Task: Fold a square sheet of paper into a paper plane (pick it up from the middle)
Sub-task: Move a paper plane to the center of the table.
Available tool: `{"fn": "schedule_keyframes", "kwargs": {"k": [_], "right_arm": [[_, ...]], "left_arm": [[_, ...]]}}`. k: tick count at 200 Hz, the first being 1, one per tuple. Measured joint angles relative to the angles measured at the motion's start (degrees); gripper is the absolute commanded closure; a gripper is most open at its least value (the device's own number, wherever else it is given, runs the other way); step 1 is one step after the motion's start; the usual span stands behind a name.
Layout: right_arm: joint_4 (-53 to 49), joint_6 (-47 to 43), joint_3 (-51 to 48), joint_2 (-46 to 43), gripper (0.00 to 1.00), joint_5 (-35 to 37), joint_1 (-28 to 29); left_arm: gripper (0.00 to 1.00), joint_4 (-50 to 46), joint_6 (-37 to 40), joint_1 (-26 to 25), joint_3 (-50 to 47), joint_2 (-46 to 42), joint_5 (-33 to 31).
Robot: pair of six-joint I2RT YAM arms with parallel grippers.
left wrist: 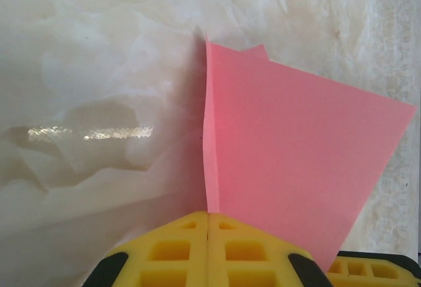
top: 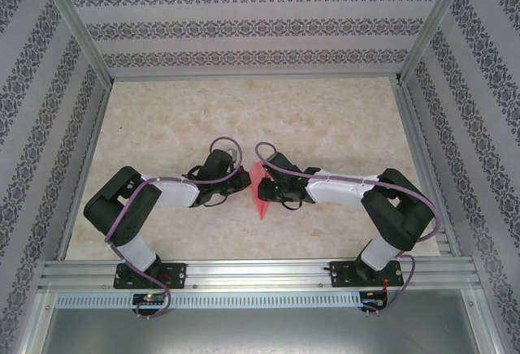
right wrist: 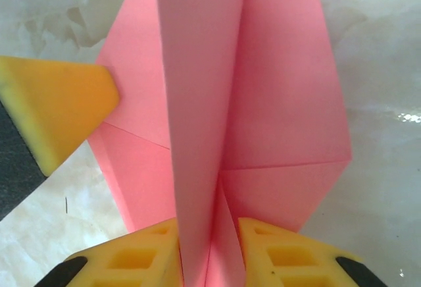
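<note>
Left gripper [left wrist: 208,247]: jaws pressed together, the two yellow fingers meeting on the paper's crease and clamping it.
Right gripper [right wrist: 207,260]: jaws narrow, one yellow finger on each side of a raised fold, not yet clamping it.
Paper plane [right wrist: 263,103]: salmon-pink, half folded, held by the left gripper only.
Paper from the left wrist: the crease rises straight up out of the shut fingers, and one broad flap spreads up and to the right, ending in a sharp corner at the right.
Paper from the right wrist: a tall central ridge runs up from between the fingers, with a flap sloping away on each side and a cross crease low on both flaps.
Contact on the side: a finger of the left gripper [right wrist: 66,103], a yellow wedge, comes in from the left and its tip touches the left flap.
Top view: the left gripper [top: 241,185] and right gripper [top: 270,190] face each other, with the paper plane [top: 261,192] upright between them, its point toward the arm bases.
Table [top: 325,118]: pale, marble-patterned, lying under the paper.
</note>
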Motion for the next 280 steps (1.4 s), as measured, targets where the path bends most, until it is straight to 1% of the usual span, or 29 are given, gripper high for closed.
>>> {"fn": "schedule_keyframes", "kwargs": {"k": [14,39,72,82,108,123,151,178,195,219,232,257,280], "right_arm": [[-0.4,0.2,0.4,0.3,0.68,0.0,0.0],[-0.6,0.4,1.4,1.4,0.67,0.0,0.1],[-1.0,0.9,2.7,2.8,0.68,0.0,0.5],[-1.3,0.9,3.3,3.3,0.69,0.0,0.7],[-2.7,1.2,4.3,4.4,0.81,0.7,0.9],[-4.0,1.2,4.6,4.4,0.86,2.1,0.8],[-8.1,0.2,6.1,3.9,0.88,4.6,0.8],[-11.9,-1.7,8.4,3.1,0.88,6.9,0.8],[-13.4,-2.6,9.5,3.1,0.87,8.3,0.7],[-15.3,-3.7,10.7,3.6,0.86,9.5,0.7],[-15.6,-3.9,11.5,4.6,0.85,9.6,0.7],[-15.5,-3.9,12.0,6.5,0.80,9.6,0.7],[-15.5,-3.9,12.0,7.4,0.79,9.5,0.7]], "left_arm": [[1.00,0.0,0.0,0.0,0.0,0.0,0.0],[1.00,0.0,0.0,0.0,0.0,0.0,0.0],[1.00,0.0,0.0,0.0,0.0,0.0,0.0],[0.97,0.0,0.0,0.0,0.0,0.0,0.0],[0.84,-0.6,0.0,0.0,0.1,-0.1,-0.1],[0.73,-2.9,0.0,0.0,0.4,-0.9,-0.7],[0.47,-9.3,-0.1,0.9,0.9,-6.0,-3.2],[0.31,-15.5,0.2,2.7,1.8,-12.0,-6.8],[0.25,-19.0,0.5,3.2,2.0,-15.2,-9.7],[0.17,-23.4,0.8,3.3,2.0,-17.5,-13.0],[0.14,-25.3,0.9,3.3,2.0,-17.9,-14.5],[0.10,-28.0,1.1,3.3,2.0,-18.2,-16.5],[0.06,-29.0,1.1,3.4,2.0,-18.2,-17.8]]}}
